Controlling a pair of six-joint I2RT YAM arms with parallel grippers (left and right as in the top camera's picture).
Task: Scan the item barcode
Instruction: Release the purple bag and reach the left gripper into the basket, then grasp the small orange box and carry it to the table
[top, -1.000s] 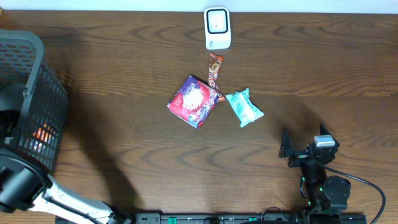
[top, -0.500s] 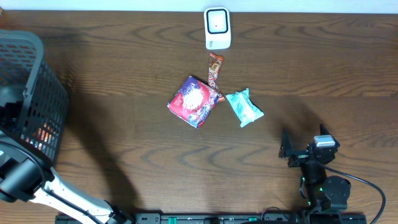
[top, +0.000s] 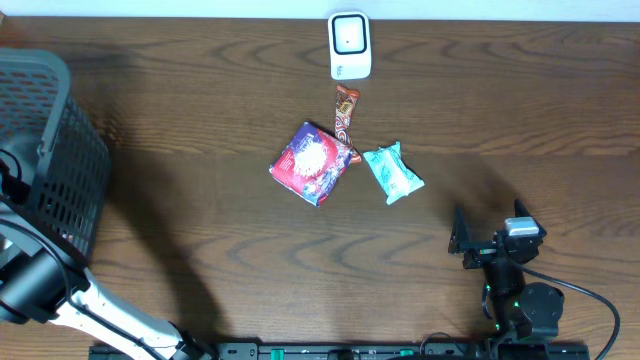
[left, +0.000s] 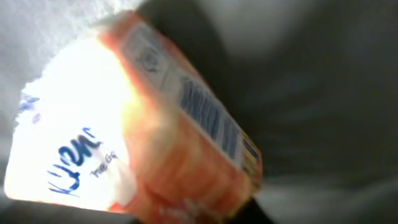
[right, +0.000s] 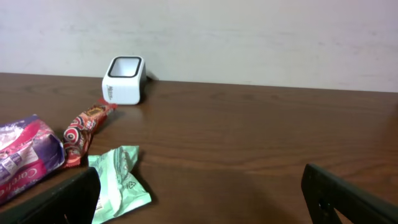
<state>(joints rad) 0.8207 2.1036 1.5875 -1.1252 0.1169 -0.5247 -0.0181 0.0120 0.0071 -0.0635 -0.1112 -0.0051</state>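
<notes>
White box-shaped scanner (top: 349, 45) is sitting at rear centre of dark wooden table (top: 200, 240), by back edge. Red-brown patterned snack bar (top: 345, 118) is lying just in front of it, running front-to-back. Purple-red square packet (top: 311, 163) is lying at bar's near end, left side, touching it; teal crinkled plastic packet (top: 392, 173) is lying just beside, on the right. Grey slotted plastic basket (top: 60, 150) is standing at far left, well apart from the rest.

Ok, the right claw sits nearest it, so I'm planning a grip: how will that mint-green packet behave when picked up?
The mint-green packet is probably light: it is small and lies flat. Its crimped film ends suggest it would flex and crinkle rather than stay stiff. The smooth wrapper may slip in a pinch; it seems unlikely to roll.
</notes>
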